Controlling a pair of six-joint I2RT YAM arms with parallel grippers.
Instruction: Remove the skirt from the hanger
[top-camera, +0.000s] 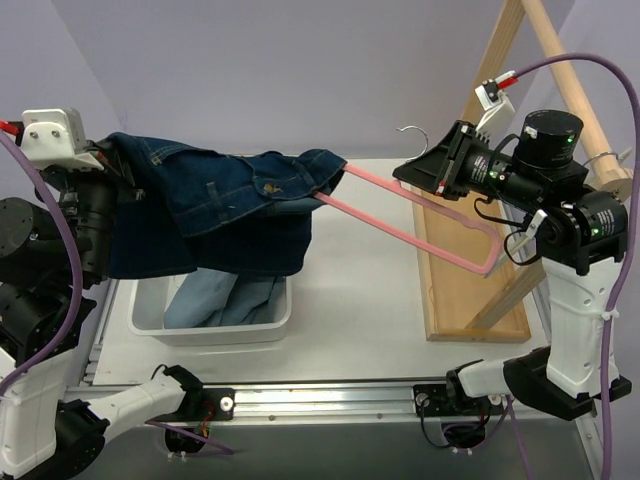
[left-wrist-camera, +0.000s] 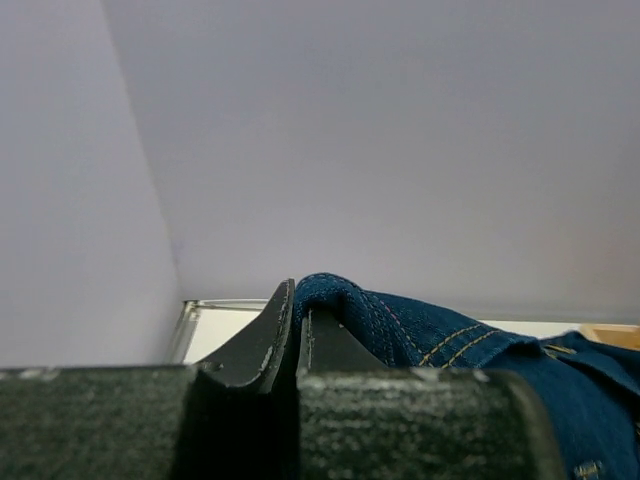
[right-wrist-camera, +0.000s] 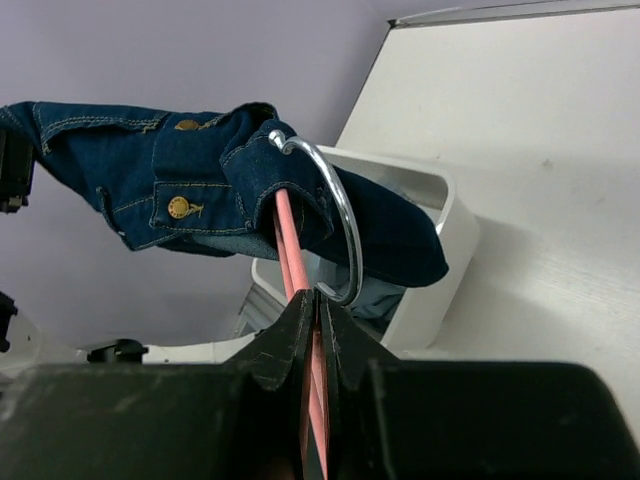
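Note:
A dark blue denim skirt (top-camera: 230, 205) hangs in the air over the left half of the table, draped on the left end of a pink hanger (top-camera: 400, 228). My left gripper (top-camera: 95, 165) is shut on the skirt's left edge (left-wrist-camera: 340, 300), with a fold of denim pinched between the jaws. My right gripper (top-camera: 425, 172) is shut on the hanger near its metal hook (top-camera: 412, 131). In the right wrist view the pink bar (right-wrist-camera: 290, 250) runs from my right gripper (right-wrist-camera: 318, 305) into the skirt (right-wrist-camera: 200, 180), beside the silver hook (right-wrist-camera: 340, 215).
A white bin (top-camera: 210, 325) holding light blue denim (top-camera: 225, 298) sits under the skirt. A wooden rack (top-camera: 470, 270) with sloping posts stands at the right, behind the right arm.

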